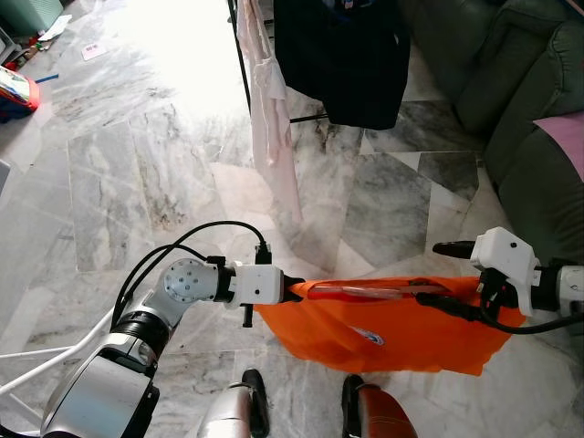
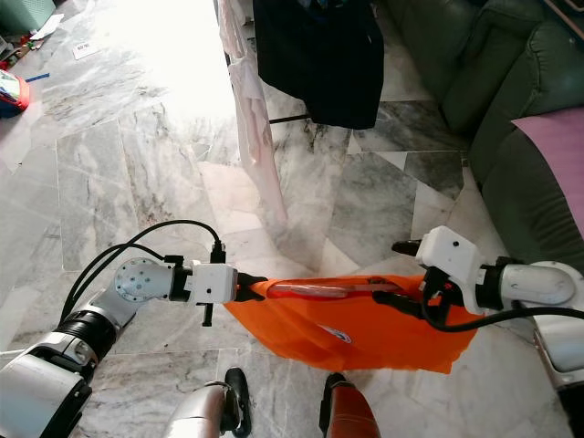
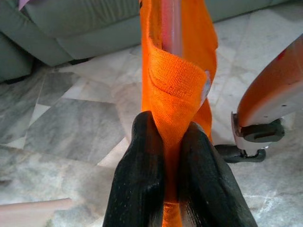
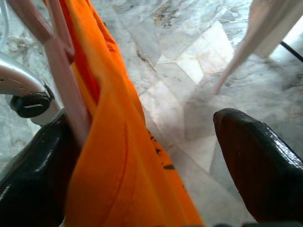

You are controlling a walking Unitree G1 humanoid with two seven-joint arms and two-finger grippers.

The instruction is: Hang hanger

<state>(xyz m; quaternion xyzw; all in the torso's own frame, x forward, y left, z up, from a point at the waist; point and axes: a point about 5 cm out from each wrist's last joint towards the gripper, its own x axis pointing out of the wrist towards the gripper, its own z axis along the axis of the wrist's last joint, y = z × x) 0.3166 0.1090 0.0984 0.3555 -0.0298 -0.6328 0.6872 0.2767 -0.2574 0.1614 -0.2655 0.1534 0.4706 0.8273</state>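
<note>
An orange shirt [image 1: 392, 333] with a pink hanger [image 1: 365, 292] inside its collar hangs stretched between my two grippers, above the floor in front of my legs. My left gripper [image 1: 294, 290] is shut on the shirt's left shoulder; its fingers [image 3: 142, 175] pinch the orange cloth [image 3: 175, 85]. My right gripper [image 1: 431, 272] is at the shirt's right shoulder and stands open. One finger [image 4: 33, 161] lies against the hanger [image 4: 57, 61] and cloth, the other finger [image 4: 255, 156] is well apart. The clothes rack [image 1: 245, 73] stands ahead.
On the rack hang a black garment [image 1: 342, 55] and a pale pink one [image 1: 271, 119]. A grey-green sofa [image 1: 529, 100] with a pink cushion [image 1: 570, 137] lines the right side. Toys [image 1: 14, 91] lie far left. Marble floor lies between me and the rack.
</note>
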